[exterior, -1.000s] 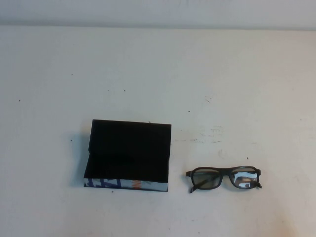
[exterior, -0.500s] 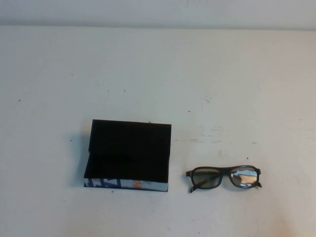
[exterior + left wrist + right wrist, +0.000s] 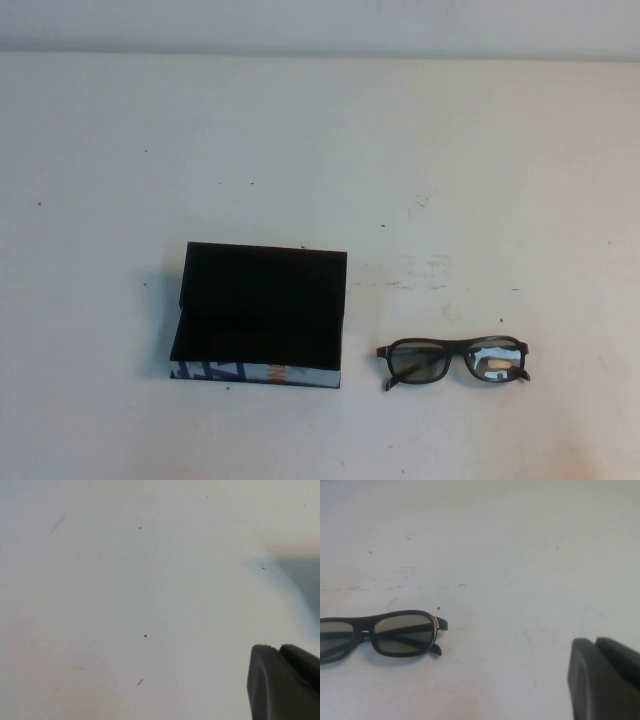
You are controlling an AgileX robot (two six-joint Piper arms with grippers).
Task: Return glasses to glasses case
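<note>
Glasses [image 3: 453,361] on table [image 3: 320,150], right of open glasses case [image 3: 258,312]. R gripper [image 3: 605,680] closed, empty; L gripper [image 3: 282,682] closed, empty.

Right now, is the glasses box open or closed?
Open. The glasses case has its lid raised, showing an empty black lining; the glasses lie on the table beside it.

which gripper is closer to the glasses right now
Right. The right gripper has the glasses lying in its wrist view; the left gripper sees only bare table.
</note>
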